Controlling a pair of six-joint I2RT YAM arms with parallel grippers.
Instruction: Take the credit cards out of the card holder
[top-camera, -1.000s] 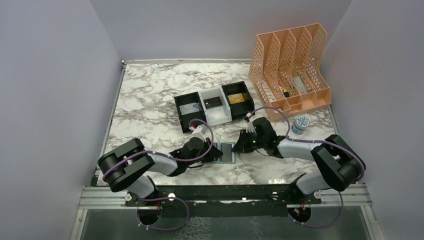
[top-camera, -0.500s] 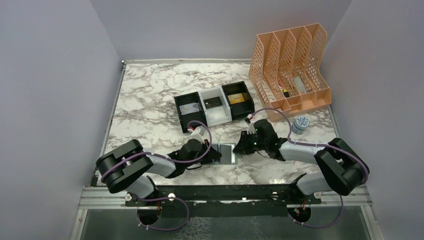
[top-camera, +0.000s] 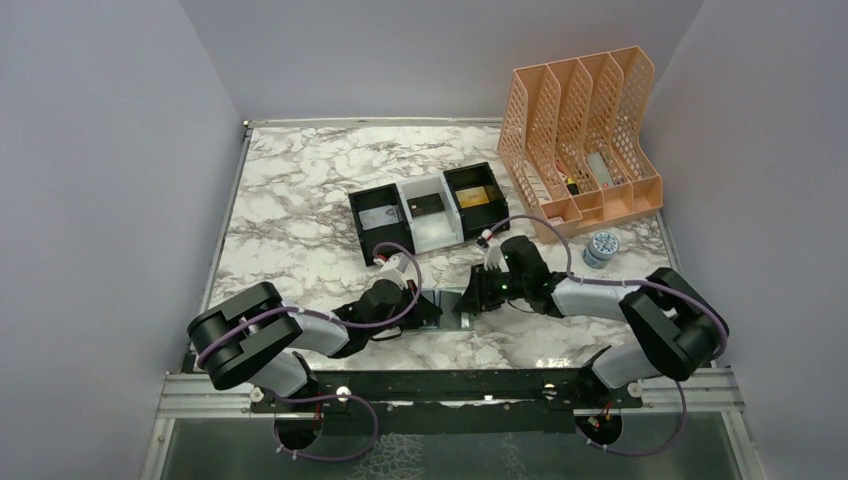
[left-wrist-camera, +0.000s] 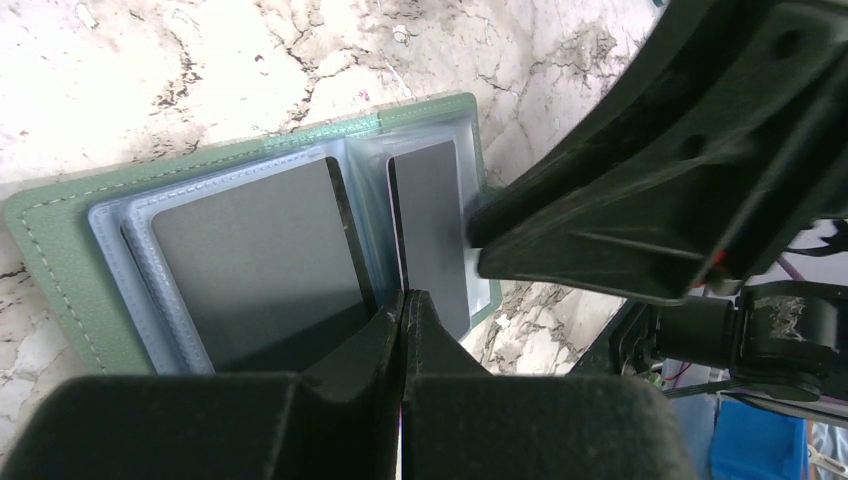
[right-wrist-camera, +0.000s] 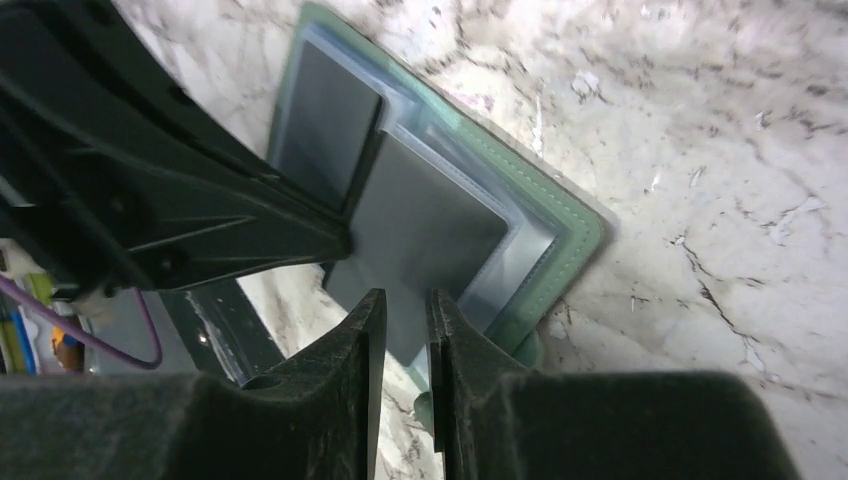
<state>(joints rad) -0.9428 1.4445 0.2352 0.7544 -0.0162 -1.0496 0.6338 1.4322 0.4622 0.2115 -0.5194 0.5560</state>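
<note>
The card holder (left-wrist-camera: 55, 250) lies open on the marble between my two grippers, sage-green outside with pale blue pockets. Little of the card holder (top-camera: 452, 302) shows from above. Two dark grey credit cards sit in it: one credit card (left-wrist-camera: 260, 260) in the wide pocket, a second credit card (left-wrist-camera: 430, 225) in the other half. My left gripper (left-wrist-camera: 403, 300) is shut, its tips resting on the fold between the cards. My right gripper (right-wrist-camera: 405, 305) hangs over the near edge of a card (right-wrist-camera: 430, 220) that juts from its pocket, jaws a narrow gap apart, gripping nothing.
A black-and-white three-compartment tray (top-camera: 428, 232) with cards in it stands just behind the grippers. An orange file rack (top-camera: 585, 140) fills the back right, with a small blue-lidded jar (top-camera: 601, 247) in front of it. Grey walls close in both sides.
My right gripper has slid left onto the card holder and its jaws have parted a little. The left gripper stays shut in nearly the same place.
</note>
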